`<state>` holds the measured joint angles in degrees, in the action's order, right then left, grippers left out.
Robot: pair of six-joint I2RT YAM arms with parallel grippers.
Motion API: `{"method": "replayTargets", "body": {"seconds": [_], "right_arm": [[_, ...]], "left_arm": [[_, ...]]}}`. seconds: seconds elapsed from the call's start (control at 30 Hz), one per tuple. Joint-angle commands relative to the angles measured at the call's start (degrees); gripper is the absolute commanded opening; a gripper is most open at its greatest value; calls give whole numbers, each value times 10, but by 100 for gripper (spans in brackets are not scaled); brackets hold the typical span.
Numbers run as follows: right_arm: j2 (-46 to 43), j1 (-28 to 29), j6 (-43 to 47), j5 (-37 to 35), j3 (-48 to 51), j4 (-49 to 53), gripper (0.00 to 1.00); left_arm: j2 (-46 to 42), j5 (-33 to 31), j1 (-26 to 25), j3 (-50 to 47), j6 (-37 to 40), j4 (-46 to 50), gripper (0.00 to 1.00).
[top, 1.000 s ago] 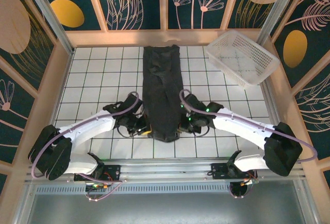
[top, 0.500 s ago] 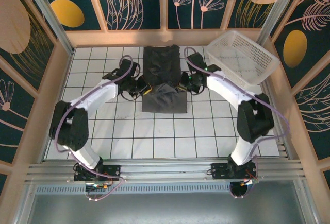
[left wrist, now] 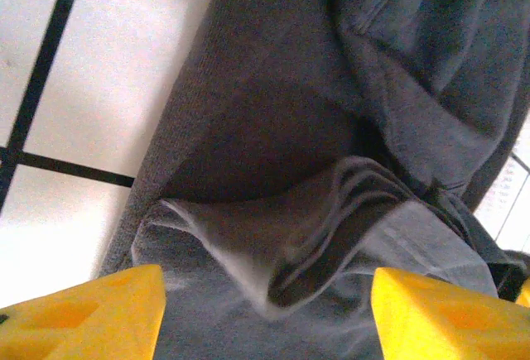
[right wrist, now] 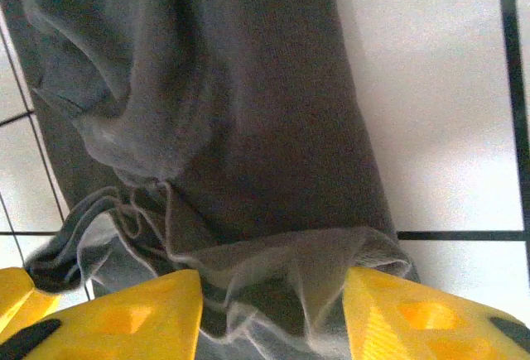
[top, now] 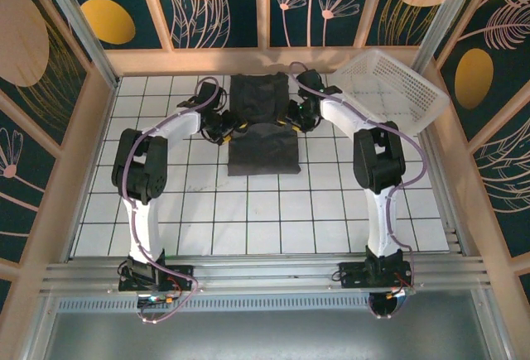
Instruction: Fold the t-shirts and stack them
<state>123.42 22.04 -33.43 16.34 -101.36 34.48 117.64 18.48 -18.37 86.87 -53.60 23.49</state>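
Observation:
A dark charcoal t-shirt (top: 263, 151) lies folded over on the white tiled table, its near third doubled back over the middle. My left gripper (top: 234, 126) is at the shirt's left edge beside the folded-over hem, and my right gripper (top: 290, 122) at its right edge. In the left wrist view the gripper (left wrist: 265, 314) is open, its yellow fingers (left wrist: 83, 314) wide apart over a loose ridge of t-shirt (left wrist: 273, 128) cloth. In the right wrist view the gripper (right wrist: 273, 310) is also open, and a slack layered hem of the t-shirt (right wrist: 273, 128) lies between the yellow fingers (right wrist: 124, 319).
A white plastic lattice basket (top: 389, 87) sits tilted at the back right corner. A wooden frame wall (top: 265, 60) bounds the table just beyond the shirt. Both arms stretch far forward from their bases.
Both grippers carried the shirt's near end toward the far end, folding the near third over. Their jaws, shut on the cloth before, now stand apart and the hem lies over the middle.

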Motion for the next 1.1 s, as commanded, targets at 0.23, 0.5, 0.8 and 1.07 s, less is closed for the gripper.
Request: {"method": "replayTargets", "body": {"seconds": [0.23, 0.5, 0.8, 1.07], "right_arm": [[-244, -5, 2, -63, 257, -55, 56], [-294, 27, -124, 18, 438, -159, 56], [-220, 36, -191, 59, 448, -228, 54], [-182, 41, -226, 63, 428, -249, 24]], "left_arm": [[-225, 18, 1, -293, -81, -96, 57], [-224, 78, -11, -383, -157, -194, 58], [-155, 92, -32, -372, -171, -224, 44], [-139, 73, -33, -347, -157, -206, 3]]}}
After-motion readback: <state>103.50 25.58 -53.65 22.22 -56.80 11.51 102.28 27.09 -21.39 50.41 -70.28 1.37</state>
